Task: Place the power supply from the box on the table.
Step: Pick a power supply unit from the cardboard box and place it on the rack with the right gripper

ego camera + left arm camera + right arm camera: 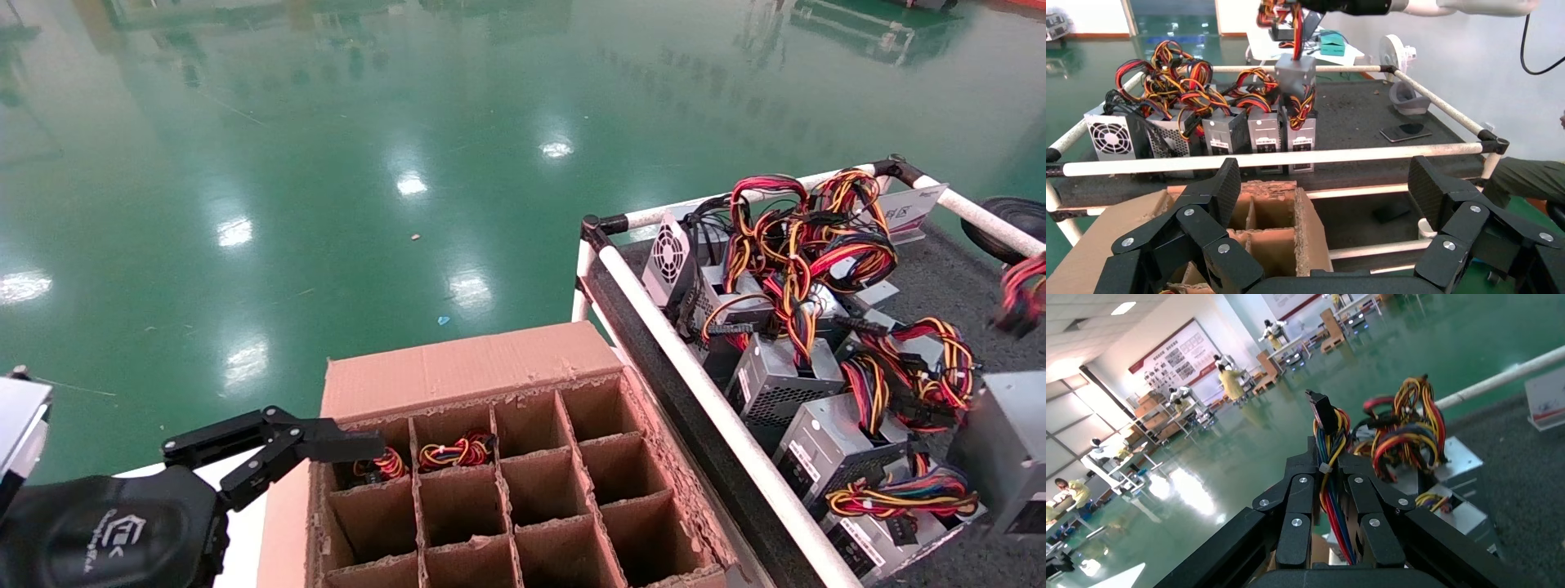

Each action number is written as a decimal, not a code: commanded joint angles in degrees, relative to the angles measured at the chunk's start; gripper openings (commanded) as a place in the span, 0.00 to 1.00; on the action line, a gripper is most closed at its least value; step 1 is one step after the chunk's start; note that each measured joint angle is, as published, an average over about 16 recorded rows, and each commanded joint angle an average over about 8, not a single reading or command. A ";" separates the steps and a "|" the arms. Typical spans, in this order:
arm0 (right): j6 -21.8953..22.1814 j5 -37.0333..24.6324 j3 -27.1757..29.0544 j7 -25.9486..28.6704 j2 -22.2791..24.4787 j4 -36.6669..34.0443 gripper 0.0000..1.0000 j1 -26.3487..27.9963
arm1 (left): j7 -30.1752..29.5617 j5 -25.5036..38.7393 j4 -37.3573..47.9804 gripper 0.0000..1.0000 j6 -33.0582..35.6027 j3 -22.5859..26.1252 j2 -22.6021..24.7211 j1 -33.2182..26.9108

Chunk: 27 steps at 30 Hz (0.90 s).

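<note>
The box (458, 369) stands below the head camera, its cardboard cells mostly bare. Wire bundles (458, 451) of power supplies show in two far-left cells. My left gripper (359, 447) hovers open over the box's far-left corner; between its fingers (1223, 190) I see the box (1291, 214) wall. My right gripper (1327, 456) is shut on the coloured wires (1330, 478) of a power supply. That power supply (1294, 76) hangs by its wires just above the table (1352, 116); its grey body (1001, 453) shows at the right edge of the head view.
Several power supplies (776, 380) with tangled wires lie in a row along the table's near white rail (695, 367). A white sign (907, 208) stands at the far corner. A dark flat object (1406, 131) and a grey cup-like thing (1408, 101) lie on the felt.
</note>
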 commanded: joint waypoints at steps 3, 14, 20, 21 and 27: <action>0.46 -0.56 -0.76 -1.35 -1.53 -0.25 0.00 -0.72 | 0.00 0.00 0.00 1.00 0.00 0.00 0.00 0.00; 2.35 -4.48 -3.31 -3.51 -6.38 -2.84 0.00 3.43 | 0.01 -0.01 0.00 1.00 -0.01 0.02 -0.01 0.00; 2.48 -6.16 -4.43 -2.89 -8.51 -4.75 0.00 6.83 | 0.01 -0.02 0.00 1.00 -0.01 0.02 -0.01 -0.01; 2.52 -6.43 -4.61 -2.76 -8.80 -5.16 0.00 7.28 | 0.01 -0.02 0.00 1.00 -0.01 0.02 -0.01 -0.01; 3.09 -8.51 -5.98 -2.49 -9.83 -8.30 0.00 8.80 | 0.02 -0.02 0.00 1.00 -0.01 0.03 -0.01 -0.01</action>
